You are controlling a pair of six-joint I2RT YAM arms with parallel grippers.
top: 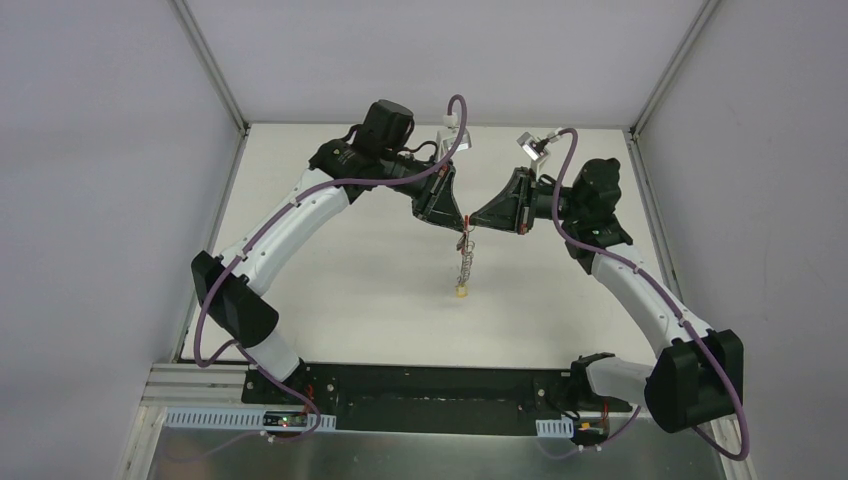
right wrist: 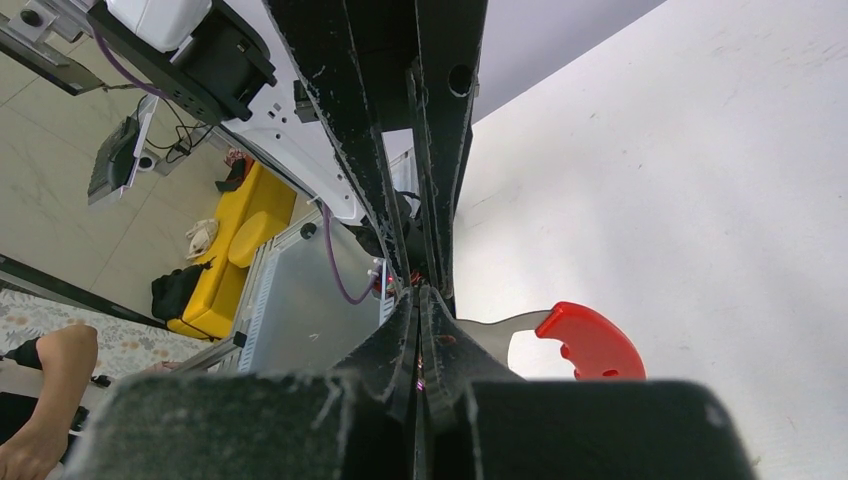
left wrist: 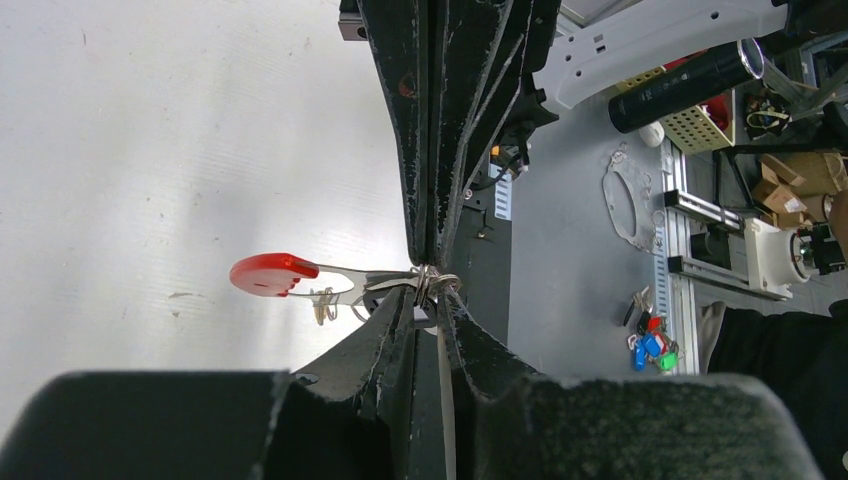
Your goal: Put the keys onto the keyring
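Note:
The keys hang in a row from where my two grippers meet above the mid table. The yellow-headed key at the bottom end hangs clear above the table. My left gripper is shut on the bunch's silver rings. My right gripper is shut on the same top end from the other side, tip to tip with the left. The curved red-and-grey strap sticks out sideways from the pinch. It also shows in the right wrist view, beside my right gripper. The black keyring is hidden.
White walls close the table at the left, back and right. The black base plate runs along the near edge. Off the table, the left wrist view shows coloured key tags and a black cylinder.

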